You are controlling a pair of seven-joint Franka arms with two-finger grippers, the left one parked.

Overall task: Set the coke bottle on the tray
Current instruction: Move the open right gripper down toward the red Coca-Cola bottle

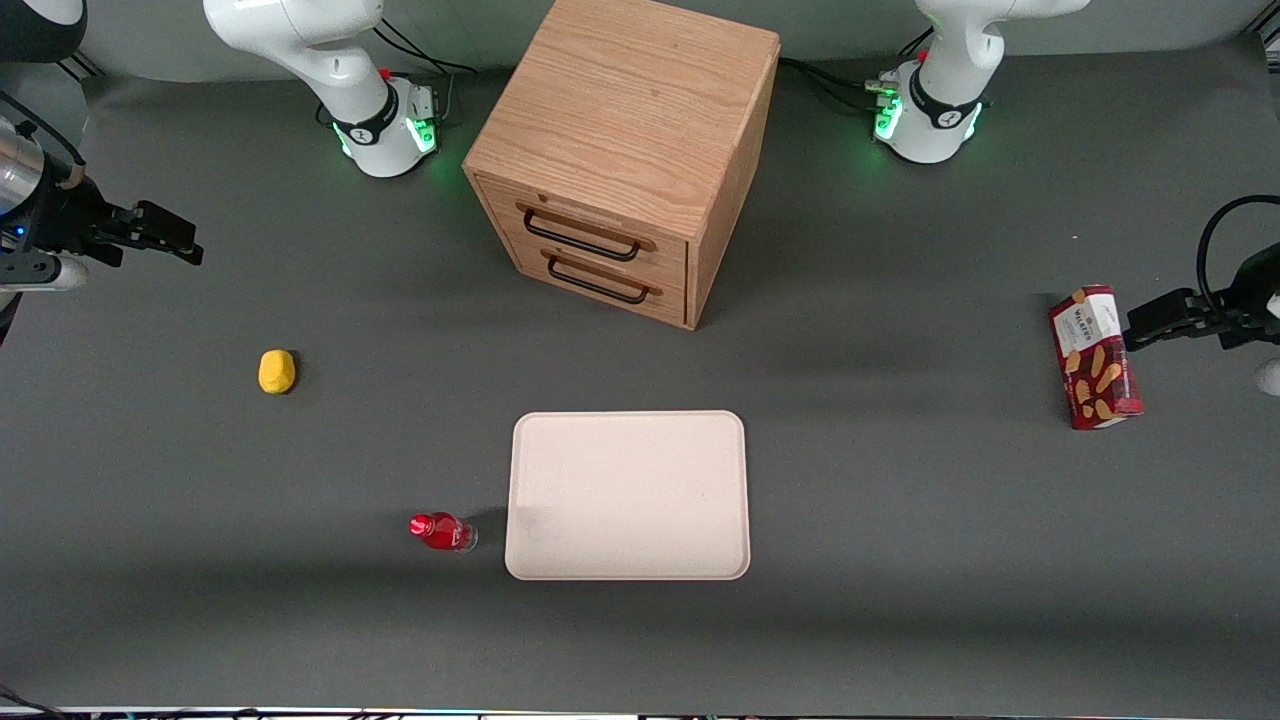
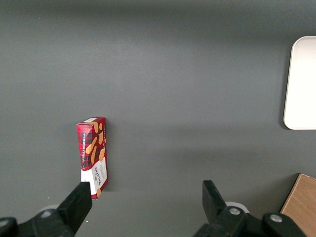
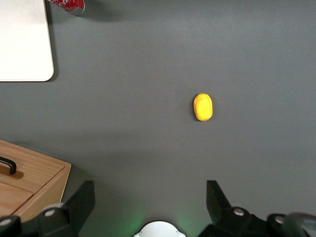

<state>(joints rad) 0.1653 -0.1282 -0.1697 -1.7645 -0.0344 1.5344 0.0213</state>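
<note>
The jaws of the gripper (image 1: 180, 240) are standing wide and gripping nothing, hanging high over the working arm's end of the worktop (image 1: 900, 560), so no step is looking done yet. The coke bottle (image 1: 441, 531) is sitting on the worktop just beside the tray (image 1: 628, 497), not on it. A yellow lump (image 1: 277, 372) is lying between gripper and bottle, likely passable; the wooden cabinet (image 1: 620, 150) and biscuit box (image 1: 1095, 357) are sitting well apart.

The grey desk (image 1: 900, 520) is carrying a cabinet (image 1: 625, 150), tray (image 1: 628, 496), coke bottle (image 1: 441, 530), yellow lump (image 1: 277, 371) and biscuit box (image 1: 1096, 357), while the pincer (image 1: 170, 238) is hovering, fingers apart, above its working-arm end
</note>
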